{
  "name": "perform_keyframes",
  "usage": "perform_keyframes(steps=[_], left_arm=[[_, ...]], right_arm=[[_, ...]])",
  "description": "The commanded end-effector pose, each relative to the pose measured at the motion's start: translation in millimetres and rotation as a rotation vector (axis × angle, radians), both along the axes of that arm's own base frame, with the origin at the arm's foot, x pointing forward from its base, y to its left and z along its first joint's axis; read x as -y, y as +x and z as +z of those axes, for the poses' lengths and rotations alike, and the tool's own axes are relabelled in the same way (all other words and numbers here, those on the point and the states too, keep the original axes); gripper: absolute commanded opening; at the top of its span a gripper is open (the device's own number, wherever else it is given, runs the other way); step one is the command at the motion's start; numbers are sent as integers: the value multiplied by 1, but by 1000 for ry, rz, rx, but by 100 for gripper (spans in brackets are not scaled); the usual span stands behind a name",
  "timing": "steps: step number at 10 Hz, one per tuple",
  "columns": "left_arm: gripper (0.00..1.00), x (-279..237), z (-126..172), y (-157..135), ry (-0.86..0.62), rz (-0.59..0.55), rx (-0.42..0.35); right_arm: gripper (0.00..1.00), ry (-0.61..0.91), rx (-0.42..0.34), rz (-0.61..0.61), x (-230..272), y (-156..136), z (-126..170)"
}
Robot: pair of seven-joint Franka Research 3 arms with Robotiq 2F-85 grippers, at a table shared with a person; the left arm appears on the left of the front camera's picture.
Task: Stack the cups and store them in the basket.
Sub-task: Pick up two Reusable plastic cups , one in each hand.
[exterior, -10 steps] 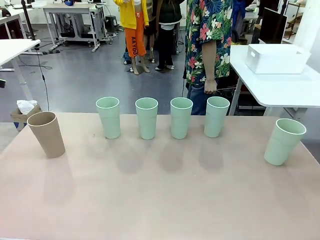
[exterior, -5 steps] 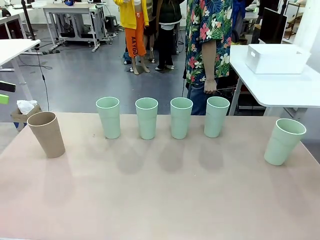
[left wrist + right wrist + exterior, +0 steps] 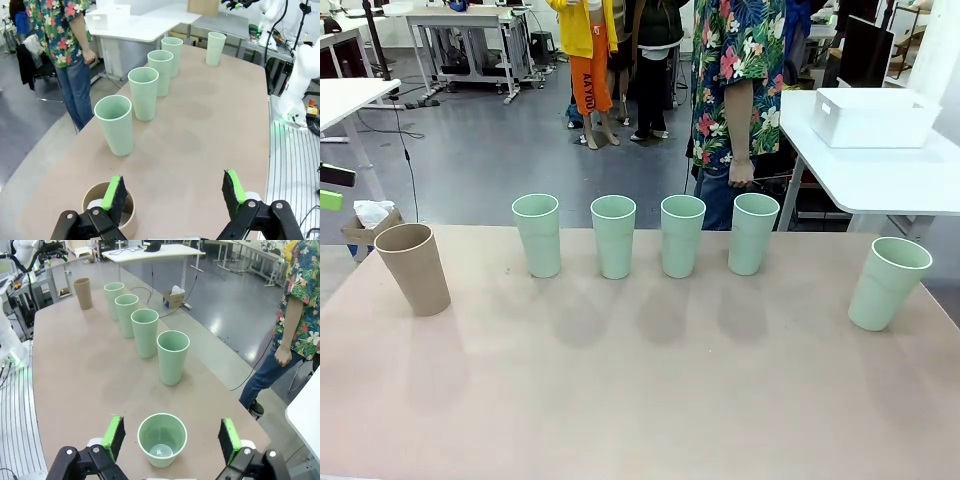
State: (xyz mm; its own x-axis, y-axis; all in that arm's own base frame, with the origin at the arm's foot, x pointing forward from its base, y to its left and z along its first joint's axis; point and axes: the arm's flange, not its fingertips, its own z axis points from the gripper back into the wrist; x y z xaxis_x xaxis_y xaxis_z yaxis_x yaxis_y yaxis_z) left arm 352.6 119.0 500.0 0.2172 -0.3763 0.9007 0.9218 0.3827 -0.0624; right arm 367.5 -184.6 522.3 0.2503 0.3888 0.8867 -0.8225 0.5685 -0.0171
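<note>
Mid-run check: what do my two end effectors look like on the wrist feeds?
Both match: the left end effector and right end effector have two black fingers with bright green pads, on black linkages with silver pivot bolts.

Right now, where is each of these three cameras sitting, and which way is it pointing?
Front view: fixed on the robot's side, looking across the table at the person; four mint cups in a row, the basket on a side table.
Left wrist view: on the left arm, looking down past the open left gripper at the tan cup and along the row.
Right wrist view: on the right arm, open right gripper above the end mint cup.
Shared: both wrist views see that row, from opposite ends.
</note>
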Motion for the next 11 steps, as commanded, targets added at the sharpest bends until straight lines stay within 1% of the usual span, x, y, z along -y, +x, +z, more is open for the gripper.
perform_keyframes(steps=[1,11], left_arm=[[100,-2,2,0,-4,-8,6],[100,-2,2,0,-4,-8,6]], right_arm=[[100,11,29,10,1,2,1],[100,11,29,10,1,2,1]])
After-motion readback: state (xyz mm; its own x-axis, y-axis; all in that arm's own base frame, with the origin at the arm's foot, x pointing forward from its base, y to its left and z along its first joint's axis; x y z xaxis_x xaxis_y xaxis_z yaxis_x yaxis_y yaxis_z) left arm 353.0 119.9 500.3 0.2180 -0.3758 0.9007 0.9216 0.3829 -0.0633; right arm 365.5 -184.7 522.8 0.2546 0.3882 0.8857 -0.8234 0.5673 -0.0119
